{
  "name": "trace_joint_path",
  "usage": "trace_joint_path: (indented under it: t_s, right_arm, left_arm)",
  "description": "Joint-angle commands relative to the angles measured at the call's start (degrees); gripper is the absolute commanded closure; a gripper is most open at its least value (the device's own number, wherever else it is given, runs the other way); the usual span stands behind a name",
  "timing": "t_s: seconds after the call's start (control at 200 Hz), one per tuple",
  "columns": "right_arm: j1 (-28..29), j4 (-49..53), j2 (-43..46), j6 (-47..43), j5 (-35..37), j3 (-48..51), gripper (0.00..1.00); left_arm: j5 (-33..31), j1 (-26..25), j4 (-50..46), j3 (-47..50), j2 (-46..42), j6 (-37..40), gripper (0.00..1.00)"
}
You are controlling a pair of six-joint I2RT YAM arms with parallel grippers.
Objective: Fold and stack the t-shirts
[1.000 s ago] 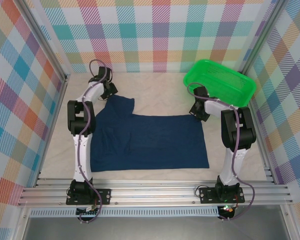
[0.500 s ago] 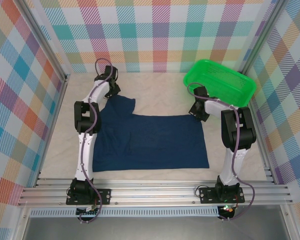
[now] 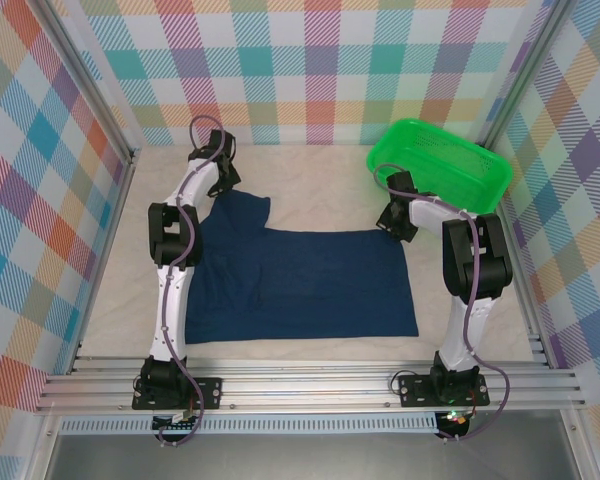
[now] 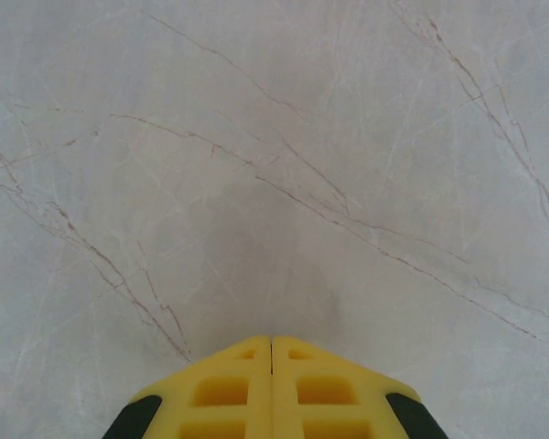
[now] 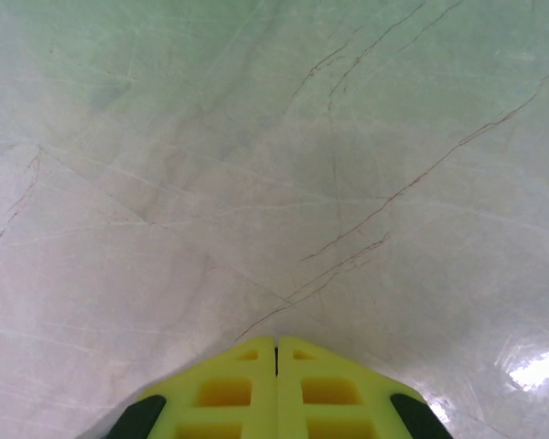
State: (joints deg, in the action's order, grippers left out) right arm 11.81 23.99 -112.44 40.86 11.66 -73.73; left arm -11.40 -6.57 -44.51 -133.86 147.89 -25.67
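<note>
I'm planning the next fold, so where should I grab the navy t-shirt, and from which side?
Probably its far edge: the t-shirt lies flat with the sleeve and far right corner already pinched in the shut end effectors, so keep hold of those, from the far side.

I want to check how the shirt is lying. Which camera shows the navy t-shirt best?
Top external: the whole t-shirt lies spread on the table, one sleeve sticking out at far left. The wrist views look past the shut left end effector and right end effector at the pale veined table, adding little about the cloth.
</note>
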Motion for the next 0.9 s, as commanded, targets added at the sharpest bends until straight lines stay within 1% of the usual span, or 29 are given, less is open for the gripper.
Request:
trace_joint_path:
  t_s: [0.0,0.25,0.445,0.53,0.695,0.795,0.895]
  right_arm:
    - [0.2,1.6,1.6,-1.5,-0.8,-1.3,1.00]
    - [0.1,0.5,2.8,-3.4,-1.8,-0.9,1.00]
    - [0.1,1.1,4.0,-4.7,-2.6,-1.5,1.00]
    - [0.1,1.7,4.9,-5.8,-3.5,-1.3,1.00]
    - [0.1,2.8,7.0,-6.9,-5.7,0.3,1.00]
    - [0.1,3.8,8.5,-7.7,-5.8,1.4,1.00]
    - [0.1,5.1,9.8,-8.3,-5.3,2.4,1.00]
  left_arm:
    - [-2.3,-0.3,-2.2,-1.3,-5.7,0.6,1.00]
    - [-3.0,-0.6,0.1,6.1,-13.6,0.4,1.00]
    - [0.0,-0.7,-1.0,9.8,-18.2,2.0,1.00]
    - [1.2,-0.8,-0.2,15.1,-22.1,1.1,1.00]
    - [3.4,-1.3,2.1,28.2,-33.0,-2.3,1.00]
    - [1.0,-2.1,0.3,35.0,-39.9,-3.5,1.00]
    - [-0.4,-2.1,0.2,43.6,-48.7,-5.4,1.00]
